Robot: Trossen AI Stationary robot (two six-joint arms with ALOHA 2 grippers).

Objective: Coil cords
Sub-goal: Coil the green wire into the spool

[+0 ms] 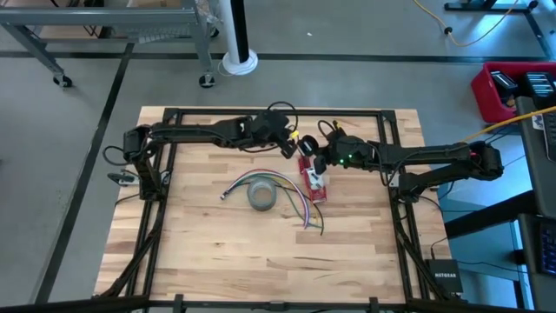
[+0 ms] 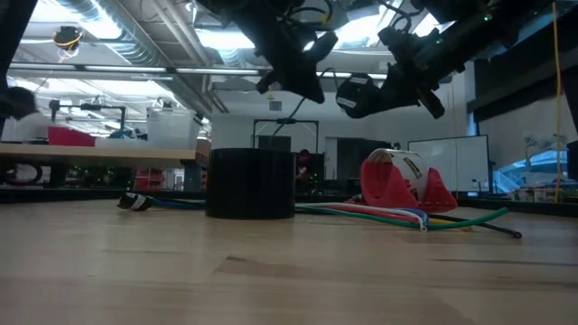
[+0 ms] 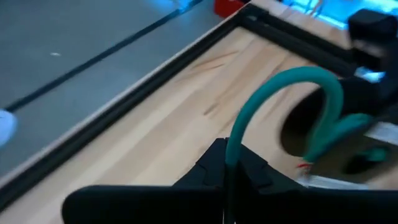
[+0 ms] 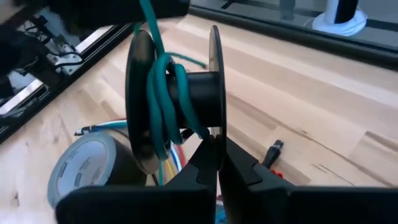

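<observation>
A black spool (image 4: 199,93) with two round flanges is held above the table near its far middle, with green cord (image 4: 163,99) wound on its hub. My right gripper (image 4: 217,146) is shut on the spool from the table's right. My left gripper (image 3: 227,171) comes from the left, just beside the spool, and is shut on the free stretch of the same green cord (image 3: 286,81). In the high view the two grippers, left (image 1: 287,146) and right (image 1: 314,161), almost meet. In the low view both hang well above the table. My left gripper pinches the green cord (image 3: 232,146) between its two shut fingertips. From there the cord rises in a curved arc and runs over to the spool, clear of the table. My right gripper pinches the rim of one spool flange (image 4: 215,127) between its shut fingers, at the flange's lower edge. The spool is lifted clear of the table with its axis about level.
A grey tape roll (image 1: 262,193) lies at the table's middle. A red tape dispenser (image 1: 313,178) sits right of it. Loose coloured cords (image 1: 291,198) trail on the wood around both. Black frame rails (image 1: 174,117) run along the table's edges.
</observation>
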